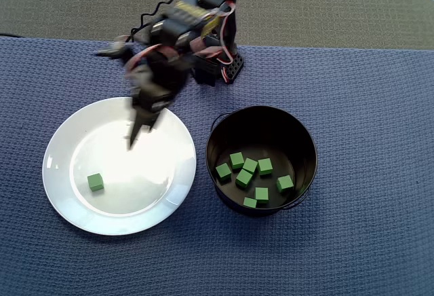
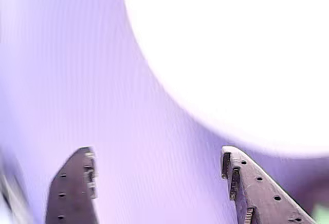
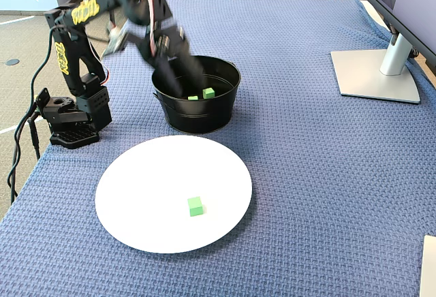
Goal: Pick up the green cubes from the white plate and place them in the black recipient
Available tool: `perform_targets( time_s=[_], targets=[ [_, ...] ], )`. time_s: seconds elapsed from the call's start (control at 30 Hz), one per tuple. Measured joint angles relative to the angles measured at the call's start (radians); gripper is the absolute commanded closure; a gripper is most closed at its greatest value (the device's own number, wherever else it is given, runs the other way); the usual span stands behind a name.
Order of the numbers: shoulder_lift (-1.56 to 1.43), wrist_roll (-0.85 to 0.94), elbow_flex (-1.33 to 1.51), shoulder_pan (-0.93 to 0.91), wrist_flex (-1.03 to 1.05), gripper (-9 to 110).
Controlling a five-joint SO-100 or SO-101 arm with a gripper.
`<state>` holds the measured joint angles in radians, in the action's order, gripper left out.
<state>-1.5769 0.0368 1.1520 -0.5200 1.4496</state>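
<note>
I see a blue woven cloth (image 3: 306, 174) over the worktop — monitor stand (image 3: 377, 72) at right, grey carpet (image 1: 325, 4) beyond.

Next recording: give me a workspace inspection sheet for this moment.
Surface: blue woven cloth covers the table.
Job's things: one green cube left on the white plate; eight cubes in the black pot.
Clutter: monitor stand at the cloth's far edge in the fixed view.
Gripper: gripper above the plate, motion-blurred; wrist view shows the jaws apart, holding nothing.
Cables: black cable runs off the arm base.
Surroundings: carpet floor beyond the table.
</note>
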Motion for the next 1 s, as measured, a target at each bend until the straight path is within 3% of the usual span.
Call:
perform_targets(
  time_s=[0.27, 0.77, 1.0],
  targets=[
    [0.282, 0.259, -0.011, -0.133, -0.12, 76],
    [0.581, 1.031, -0.048, -0.178, -0.4, 76],
    [0.618, 1.16, -0.048, -0.184, -0.43, 77]
  ],
)
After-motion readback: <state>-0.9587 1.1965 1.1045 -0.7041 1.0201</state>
